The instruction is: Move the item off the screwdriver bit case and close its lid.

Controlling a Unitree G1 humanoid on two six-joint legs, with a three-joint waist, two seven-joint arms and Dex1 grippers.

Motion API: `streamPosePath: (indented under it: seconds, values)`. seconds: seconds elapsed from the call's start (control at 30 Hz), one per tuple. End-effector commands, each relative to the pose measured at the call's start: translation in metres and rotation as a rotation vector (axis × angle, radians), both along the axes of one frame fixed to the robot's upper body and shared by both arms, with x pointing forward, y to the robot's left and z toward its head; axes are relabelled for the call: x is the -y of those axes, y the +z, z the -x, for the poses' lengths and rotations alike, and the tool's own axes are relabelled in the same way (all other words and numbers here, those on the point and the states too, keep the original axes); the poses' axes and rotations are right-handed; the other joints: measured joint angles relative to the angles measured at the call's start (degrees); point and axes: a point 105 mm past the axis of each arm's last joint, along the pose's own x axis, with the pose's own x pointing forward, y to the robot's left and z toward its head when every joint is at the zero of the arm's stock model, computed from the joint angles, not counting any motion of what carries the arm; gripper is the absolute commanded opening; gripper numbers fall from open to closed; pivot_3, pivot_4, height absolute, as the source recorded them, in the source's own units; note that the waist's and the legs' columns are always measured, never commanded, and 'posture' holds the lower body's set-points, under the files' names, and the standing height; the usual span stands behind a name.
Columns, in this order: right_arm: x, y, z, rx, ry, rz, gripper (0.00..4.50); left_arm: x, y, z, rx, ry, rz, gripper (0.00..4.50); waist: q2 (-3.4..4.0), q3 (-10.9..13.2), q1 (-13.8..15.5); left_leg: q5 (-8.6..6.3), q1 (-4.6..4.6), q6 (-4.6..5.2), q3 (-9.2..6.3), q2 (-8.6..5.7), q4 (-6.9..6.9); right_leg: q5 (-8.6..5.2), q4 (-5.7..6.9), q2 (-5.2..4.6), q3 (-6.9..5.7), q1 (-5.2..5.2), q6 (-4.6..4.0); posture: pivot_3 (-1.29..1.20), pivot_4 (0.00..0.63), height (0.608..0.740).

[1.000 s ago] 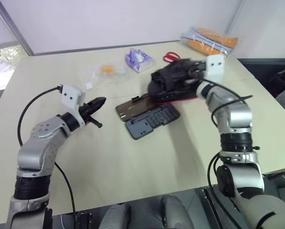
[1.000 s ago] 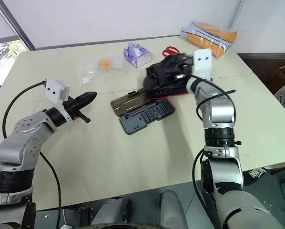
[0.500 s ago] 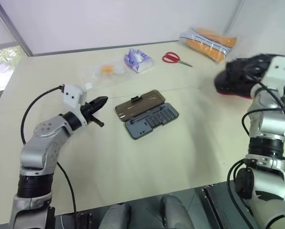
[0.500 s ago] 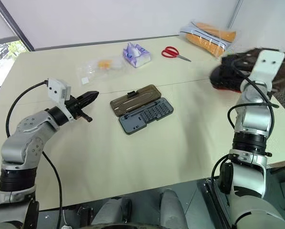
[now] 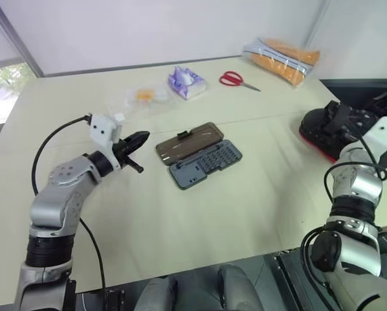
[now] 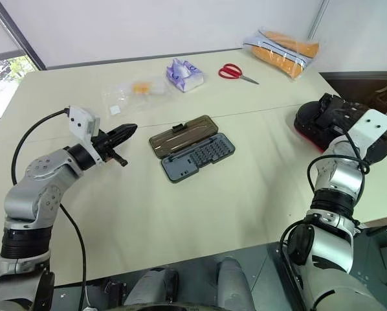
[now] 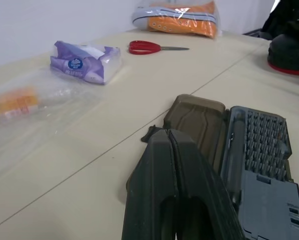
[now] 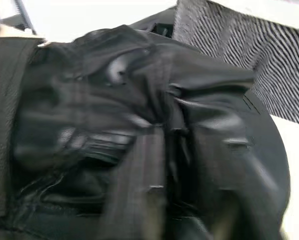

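- The screwdriver bit case (image 5: 199, 156) lies open mid-table, grey-blue tray holding rows of small bits, brown lid (image 5: 188, 142) flat alongside.
- The boxing mitt (image 6: 332, 123) sits at the table's right edge, well apart from the case.
- Left gripper (image 5: 139, 138) hovers clenched, empty, near the lid.
- Right gripper is at the mitt; its view is blurred, so its jaws are impossible to judge.

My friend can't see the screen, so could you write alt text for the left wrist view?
A shut left gripper points at an open screwdriver bit case lying flat on a beige table, its brown lid folded back. Behind lie red scissors and a purple tissue pack.
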Motion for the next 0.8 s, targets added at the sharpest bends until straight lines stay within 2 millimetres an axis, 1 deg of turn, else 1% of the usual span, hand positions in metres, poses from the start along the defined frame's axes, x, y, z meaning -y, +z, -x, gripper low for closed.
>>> streamPosePath:
  seconds: [0.03,0.1,0.13,0.27,0.33,0.37,0.47,0.5,0.6,0.63,0.7,0.77,0.8]
  values:
    - [-0.002,0.002,0.005,0.008,-0.003,0.005,3.20,-0.001,0.012,0.001,0.051,-0.001,-0.004,0.00,0.00,0.00,-0.04,0.00,0.01,0.00,-0.01,0.00,0.00,0.00,0.00,0.00,0.00,0.01,0.00,0.00,0.150,0.740]
    - [-0.003,0.005,0.007,0.017,-0.007,0.016,4.20,-0.001,0.012,0.001,0.050,-0.001,-0.004,0.00,0.01,0.00,-0.18,0.00,0.01,0.00,0.00,0.00,0.00,0.00,0.01,0.00,0.01,0.01,0.00,0.00,0.150,0.740]
    - [-0.004,0.008,0.009,0.028,-0.011,0.030,4.40,0.000,0.012,0.000,0.049,-0.002,-0.003,0.00,0.01,-0.01,-0.26,0.00,0.02,0.00,0.01,0.01,0.00,0.00,0.02,0.01,0.01,0.00,0.00,0.00,0.150,0.740]
    - [-0.014,0.031,0.016,0.072,-0.005,0.144,4.40,0.001,0.011,0.000,0.047,-0.005,0.000,0.00,0.03,-0.01,-0.20,0.00,0.02,0.00,0.02,0.01,-0.03,0.00,0.16,0.01,0.02,-0.09,0.00,0.00,0.150,0.740]
    - [-0.028,0.048,0.020,0.096,0.018,0.210,4.40,0.001,0.010,0.000,0.044,-0.007,0.002,0.00,0.06,0.00,-0.09,0.00,0.01,0.00,0.00,0.01,-0.02,0.00,0.28,0.00,0.05,-0.11,0.00,0.00,0.150,0.740]
    - [-0.036,0.057,0.021,0.110,0.046,0.250,4.40,0.001,0.010,0.000,0.042,-0.008,0.004,0.00,0.06,0.00,-0.07,0.00,0.00,0.00,-0.03,0.01,-0.01,0.00,0.39,-0.01,0.06,-0.16,0.00,0.00,0.150,0.740]
    - [-0.074,0.094,0.017,0.180,0.208,0.405,4.40,0.002,0.009,0.002,0.038,-0.009,0.008,0.00,0.06,0.00,-0.02,0.00,-0.01,0.00,-0.08,-0.01,0.00,0.00,0.48,-0.02,0.08,-0.24,0.00,0.00,0.150,0.740]
    - [-0.080,0.100,0.016,0.189,0.238,0.435,4.40,0.002,0.008,0.002,0.037,-0.009,0.009,0.00,0.06,0.00,-0.04,0.00,0.00,0.00,-0.09,-0.02,0.00,0.00,0.48,-0.02,0.07,-0.25,0.00,0.00,0.150,0.740]
    - [-0.120,0.125,0.002,0.233,0.450,0.535,4.40,0.003,0.007,0.002,0.034,-0.011,0.013,0.00,0.06,0.00,-0.02,0.00,0.01,0.00,-0.09,-0.02,0.00,0.00,0.49,-0.01,0.07,-0.23,0.00,0.00,0.150,0.740]
    - [-0.128,0.130,-0.001,0.237,0.496,0.558,4.40,0.004,0.007,0.001,0.033,-0.011,0.014,0.00,0.06,0.00,-0.04,0.00,0.01,0.00,-0.08,-0.02,0.00,0.00,0.49,-0.01,0.07,-0.23,0.00,0.00,0.150,0.740]
    - [-0.155,0.130,-0.016,0.229,0.681,0.539,4.40,0.004,0.007,0.001,0.032,-0.011,0.015,0.00,0.06,0.00,-0.04,0.00,0.01,0.00,-0.07,-0.02,0.00,0.00,0.49,-0.01,0.07,-0.23,0.00,0.00,0.150,0.740]
    - [-0.181,0.125,-0.029,0.190,0.872,0.528,4.40,0.005,0.006,0.000,0.032,-0.013,0.016,0.00,0.06,0.00,-0.11,0.00,0.01,0.00,-0.08,-0.01,0.00,0.00,0.48,-0.01,0.06,-0.24,0.00,0.00,0.150,0.740]
    - [-0.188,0.123,-0.033,0.175,0.924,0.516,4.40,0.006,0.006,0.000,0.032,-0.013,0.017,0.00,0.05,0.00,-0.08,0.00,0.01,0.00,-0.08,-0.01,0.00,0.00,0.48,-0.01,0.06,-0.23,0.00,0.00,0.150,0.740]
